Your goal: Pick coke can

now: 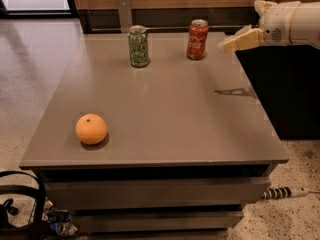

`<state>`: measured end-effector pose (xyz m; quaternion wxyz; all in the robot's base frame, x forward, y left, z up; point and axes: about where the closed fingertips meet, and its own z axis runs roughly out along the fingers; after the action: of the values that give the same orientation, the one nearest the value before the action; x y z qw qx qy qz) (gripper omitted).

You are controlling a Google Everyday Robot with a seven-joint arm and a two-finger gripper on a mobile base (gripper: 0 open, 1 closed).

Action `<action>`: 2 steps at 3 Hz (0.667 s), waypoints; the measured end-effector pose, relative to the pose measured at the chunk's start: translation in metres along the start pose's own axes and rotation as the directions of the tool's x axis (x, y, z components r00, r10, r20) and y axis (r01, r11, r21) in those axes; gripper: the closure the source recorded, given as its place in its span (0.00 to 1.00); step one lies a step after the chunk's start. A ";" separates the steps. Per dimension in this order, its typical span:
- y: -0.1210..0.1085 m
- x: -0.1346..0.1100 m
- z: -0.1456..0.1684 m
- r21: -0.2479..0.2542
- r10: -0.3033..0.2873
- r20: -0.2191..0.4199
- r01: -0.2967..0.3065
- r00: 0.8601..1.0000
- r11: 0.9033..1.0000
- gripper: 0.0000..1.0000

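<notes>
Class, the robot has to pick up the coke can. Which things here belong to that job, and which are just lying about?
Belonging to the job:
coke can, upright near the far edge of the table
gripper, in the air just right of the can in the camera view

Lying about:
green can
orange

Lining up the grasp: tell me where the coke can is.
In the camera view, the coke can stands far back on the table, right of centre, between the green can to its left and the gripper to its right.
</notes>
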<state>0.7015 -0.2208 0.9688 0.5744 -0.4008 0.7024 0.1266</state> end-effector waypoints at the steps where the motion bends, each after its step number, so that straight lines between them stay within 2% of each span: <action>1: -0.004 0.001 0.031 -0.018 0.036 0.054 -0.035 0.998 0.999 0.00; 2: -0.006 0.004 0.055 -0.029 0.069 0.080 -0.067 0.994 0.997 0.00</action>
<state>0.7444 -0.1919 0.9499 0.5924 -0.3787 0.6900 0.1718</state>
